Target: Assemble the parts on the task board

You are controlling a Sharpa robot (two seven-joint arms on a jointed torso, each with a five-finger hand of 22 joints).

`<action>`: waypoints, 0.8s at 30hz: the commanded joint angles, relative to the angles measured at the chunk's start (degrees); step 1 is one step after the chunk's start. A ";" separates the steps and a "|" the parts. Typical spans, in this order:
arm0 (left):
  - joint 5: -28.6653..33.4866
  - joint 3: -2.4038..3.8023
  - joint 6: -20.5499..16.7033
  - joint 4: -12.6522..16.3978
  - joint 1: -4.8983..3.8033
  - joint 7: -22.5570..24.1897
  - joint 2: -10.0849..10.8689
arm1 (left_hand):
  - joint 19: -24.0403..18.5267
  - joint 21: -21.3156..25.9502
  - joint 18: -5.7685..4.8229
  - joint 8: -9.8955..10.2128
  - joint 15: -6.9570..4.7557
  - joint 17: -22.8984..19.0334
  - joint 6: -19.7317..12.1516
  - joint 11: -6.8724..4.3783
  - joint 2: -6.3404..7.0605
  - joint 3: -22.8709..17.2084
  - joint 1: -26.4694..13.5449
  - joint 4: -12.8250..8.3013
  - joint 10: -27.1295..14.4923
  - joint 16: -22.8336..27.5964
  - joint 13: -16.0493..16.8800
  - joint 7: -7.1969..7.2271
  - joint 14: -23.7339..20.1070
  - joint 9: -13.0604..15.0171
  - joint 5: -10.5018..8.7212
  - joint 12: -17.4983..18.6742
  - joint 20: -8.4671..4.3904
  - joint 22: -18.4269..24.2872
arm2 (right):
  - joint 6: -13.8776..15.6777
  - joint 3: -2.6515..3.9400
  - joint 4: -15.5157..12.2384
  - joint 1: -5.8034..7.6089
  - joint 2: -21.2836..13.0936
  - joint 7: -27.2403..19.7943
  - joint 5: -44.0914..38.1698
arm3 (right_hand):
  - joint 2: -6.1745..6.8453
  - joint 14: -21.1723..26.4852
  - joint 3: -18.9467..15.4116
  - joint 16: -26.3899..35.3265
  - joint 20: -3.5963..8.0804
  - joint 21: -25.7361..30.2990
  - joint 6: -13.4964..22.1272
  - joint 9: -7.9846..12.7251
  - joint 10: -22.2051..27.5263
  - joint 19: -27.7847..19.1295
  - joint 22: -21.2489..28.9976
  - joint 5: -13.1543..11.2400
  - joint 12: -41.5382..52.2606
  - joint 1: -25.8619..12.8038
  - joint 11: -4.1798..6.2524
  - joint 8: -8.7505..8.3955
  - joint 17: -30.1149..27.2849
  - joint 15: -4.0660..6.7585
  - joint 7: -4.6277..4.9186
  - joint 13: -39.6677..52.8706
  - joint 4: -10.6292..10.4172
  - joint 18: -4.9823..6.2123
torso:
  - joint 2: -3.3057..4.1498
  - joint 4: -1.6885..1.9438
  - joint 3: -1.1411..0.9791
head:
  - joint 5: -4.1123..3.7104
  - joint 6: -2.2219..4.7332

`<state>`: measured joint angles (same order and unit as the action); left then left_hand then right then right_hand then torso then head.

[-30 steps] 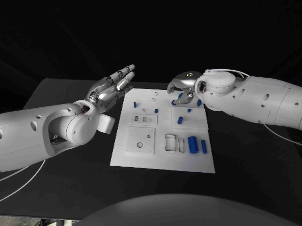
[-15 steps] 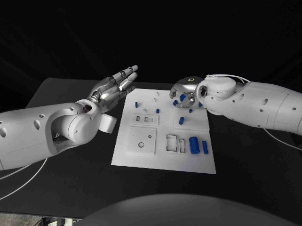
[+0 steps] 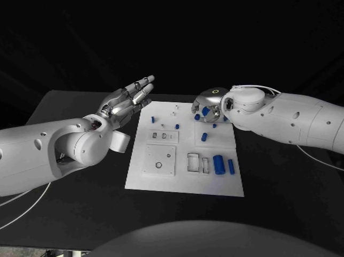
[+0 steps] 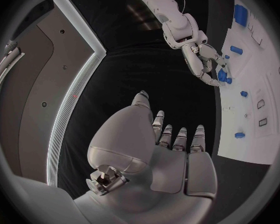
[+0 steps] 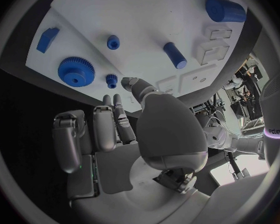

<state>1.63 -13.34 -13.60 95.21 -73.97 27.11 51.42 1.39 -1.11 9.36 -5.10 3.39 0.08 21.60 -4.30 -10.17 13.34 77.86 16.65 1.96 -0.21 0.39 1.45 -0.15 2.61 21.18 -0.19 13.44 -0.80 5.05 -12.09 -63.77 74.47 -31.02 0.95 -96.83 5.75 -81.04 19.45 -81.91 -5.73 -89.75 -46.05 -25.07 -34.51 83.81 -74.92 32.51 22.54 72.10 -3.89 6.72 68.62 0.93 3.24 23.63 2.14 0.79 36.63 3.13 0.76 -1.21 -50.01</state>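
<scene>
The white task board (image 3: 184,176) lies mid-frame on the black table (image 3: 64,107). The left robot hand (image 3: 128,102), upper left, is flat, fingers apart, empty. The right robot hand (image 3: 208,106) hovers over the board's top edge near a blue gear (image 5: 75,71), fingers loosely curled, holding nothing.

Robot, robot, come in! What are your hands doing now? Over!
Left hand open, raised beside task board. Right hand empty, fingers over blue gear. Nothing blocking.

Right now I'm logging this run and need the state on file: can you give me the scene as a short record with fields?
Surface: black table
Task board: white plate, mid-table
Parts: blue pieces on the board, including a large gear and a big cylinder
Left hand: raised beside the board's left edge, fingers straight, holding nothing
Right hand: over the board's far right corner, fingers curled down, nothing visibly held
</scene>
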 commanded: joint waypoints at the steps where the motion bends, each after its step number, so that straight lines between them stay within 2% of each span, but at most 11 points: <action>1: -0.48 0.04 0.97 0.07 -0.02 0.33 -0.07 | 0.13 -0.21 0.94 -0.23 0.45 -0.08 0.29 0.52 0.01 0.22 0.57 -0.03 0.13 0.21 0.09 -0.33 0.15 0.06 0.35 -0.29 0.40 -0.09 | -0.20 -0.01 0.49 -0.21 0.25 -0.44 -0.60 | 0.12 0.43 0.31 0.22 0.07 -0.25 -0.15 0.15 -0.32 6.19 -15.08 -0.82 -0.43 0.56 -0.20 -0.53 -0.09 -0.19 -0.40 -0.07 0.03 -0.79 | -0.01 0.02 -0.03 | 0.08 0.01; 14: -0.49 0.04 0.89 0.01 0.00 0.08 -0.08 | 0.19 -0.28 0.94 -0.36 0.55 -0.08 0.49 0.74 -0.10 0.19 0.82 -0.07 0.23 0.21 0.11 -0.54 0.15 0.08 0.60 -0.31 0.51 -0.12 | 0.96 0.00 2.47 -0.89 1.09 -0.88 -0.58 | -0.66 0.64 0.90 0.41 0.00 -0.25 -1.11 0.04 -1.55 6.19 -15.08 -1.38 -0.39 0.69 -0.10 -0.52 -0.44 -0.23 -0.33 0.00 0.01 -0.79 | -0.05 0.03 -0.02 | 0.19 0.01; 24: -0.49 0.04 0.78 -0.03 0.00 -0.08 -0.05 | 0.23 -0.31 0.94 -0.56 0.65 -0.08 0.76 1.03 -0.27 0.09 1.32 -0.14 0.38 0.21 0.14 -0.81 0.15 0.11 0.96 -0.34 0.65 -0.14 | 2.64 0.01 3.61 -1.46 1.69 -1.15 -0.45 | -1.41 1.00 1.44 0.69 -0.08 -0.25 -2.57 -0.53 -3.14 6.19 -15.08 -1.61 -0.35 0.59 -0.04 -0.08 -0.95 -0.34 -1.20 -0.02 -0.23 -0.79 | -0.09 0.04 -0.03 | 0.31 0.01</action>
<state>1.50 -13.34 -13.58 95.10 -73.95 26.82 51.45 1.55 -1.11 9.37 -5.43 3.59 0.09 22.22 -3.63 -10.41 13.33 78.69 16.65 2.23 -0.21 0.45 0.83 0.05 2.66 21.86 -0.19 13.60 -0.84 6.58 -12.09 -60.31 73.09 -29.46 0.35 -96.83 4.87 -80.42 20.65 -81.37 -5.73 -89.75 -48.31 -25.58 -37.19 83.81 -74.90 31.12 22.30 72.91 -3.90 6.40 67.74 0.73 2.05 23.63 1.89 0.80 36.56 3.15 0.74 -0.93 -50.01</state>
